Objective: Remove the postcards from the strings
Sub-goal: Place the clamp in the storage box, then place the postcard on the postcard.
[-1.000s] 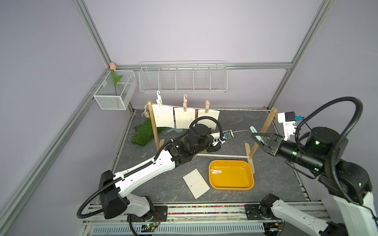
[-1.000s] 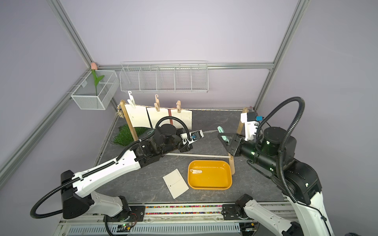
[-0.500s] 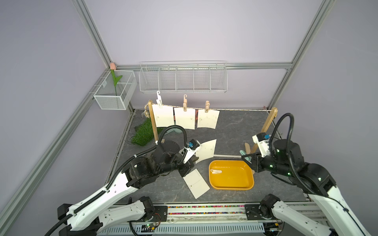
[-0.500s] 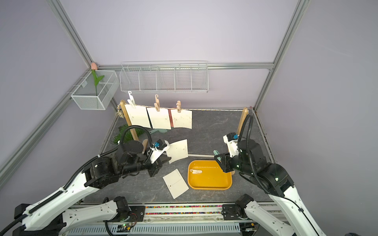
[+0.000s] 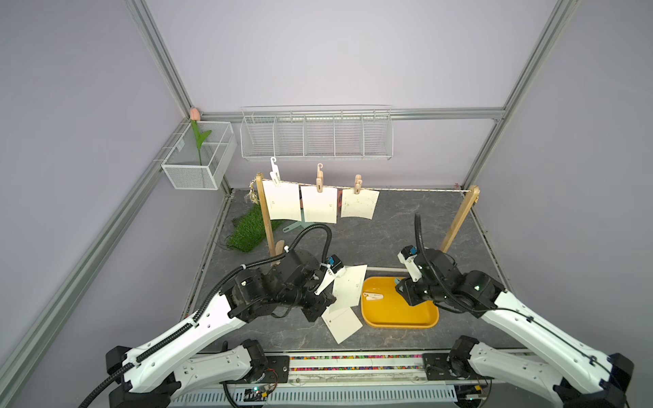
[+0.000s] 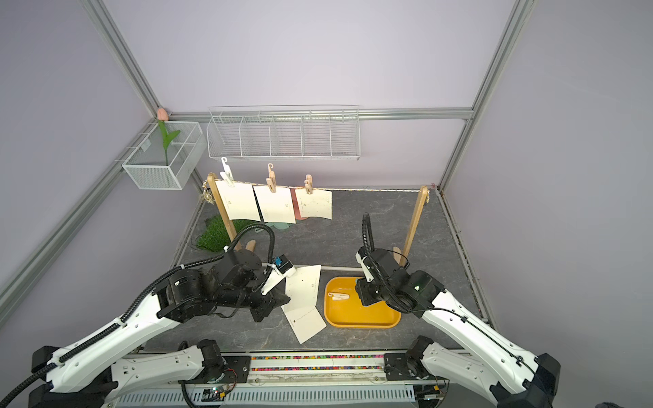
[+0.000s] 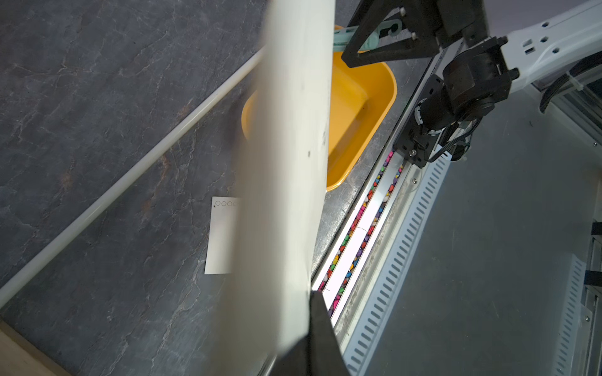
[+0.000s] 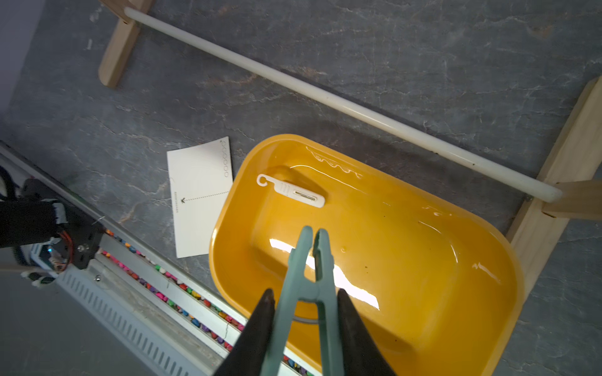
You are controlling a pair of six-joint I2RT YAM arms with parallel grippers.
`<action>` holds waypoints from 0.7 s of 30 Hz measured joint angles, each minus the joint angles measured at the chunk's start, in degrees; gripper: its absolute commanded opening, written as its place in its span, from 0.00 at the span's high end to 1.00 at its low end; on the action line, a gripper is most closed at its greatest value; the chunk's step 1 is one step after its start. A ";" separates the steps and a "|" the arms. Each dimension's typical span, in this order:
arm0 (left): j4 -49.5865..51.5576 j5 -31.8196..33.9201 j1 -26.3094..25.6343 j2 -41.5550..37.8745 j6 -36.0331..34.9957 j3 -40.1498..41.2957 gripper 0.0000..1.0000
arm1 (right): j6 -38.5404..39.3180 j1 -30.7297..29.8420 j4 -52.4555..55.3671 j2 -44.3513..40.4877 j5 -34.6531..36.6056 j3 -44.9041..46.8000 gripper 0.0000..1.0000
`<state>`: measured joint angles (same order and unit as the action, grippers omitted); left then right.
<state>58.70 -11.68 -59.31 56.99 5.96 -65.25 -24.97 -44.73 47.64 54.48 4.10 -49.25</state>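
Dark marbled mat [image 5: 388, 229] floors a lilac-walled cell. In both top views the string [image 5: 417, 190] crosses the upper centre, with three hanging postcards [image 5: 318, 208] pegged toward its left end. Low in the centre, the left claw [image 5: 331, 302] is clamped on the held postcard [image 5: 349, 288], which slants up to its right above the loose postcard [image 6: 306, 323], lying flat beside the yellow tray [image 6: 360, 323]. Left wrist view: the held postcard [image 7: 286, 162] rises nearly edge-on from the closed fingers, hiding part of the loose postcard [image 7: 221, 237]. Right wrist view: the right claw [image 8: 304, 291] pinches a teal peg [image 8: 309, 260] over the yellow tray [image 8: 211, 254], where a white peg [image 8: 293, 192] lies. The loose postcard [image 8: 198, 198] sits just beside the rim, well apart from this claw.
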 measured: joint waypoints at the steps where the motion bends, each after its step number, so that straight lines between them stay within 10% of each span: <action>1: 0.26 0.44 0.02 0.31 -0.15 0.00 1.00 | -0.48 0.00 -0.20 0.37 0.59 1.07 0.55; 5: 1.38 2.27 1.29 2.40 -0.81 -0.11 1.00 | -2.62 0.00 -1.20 0.94 2.10 3.45 0.39; 21: 6.29 -4.13 8.28 15.41 3.15 -2.56 1.00 | -4.42 0.02 -2.93 -7.13 10.86 4.39 0.29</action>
<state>64.99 -15.81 -51.03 72.40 9.10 -67.81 -29.39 -44.71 44.71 47.35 14.96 -44.86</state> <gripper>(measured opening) 0.047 0.712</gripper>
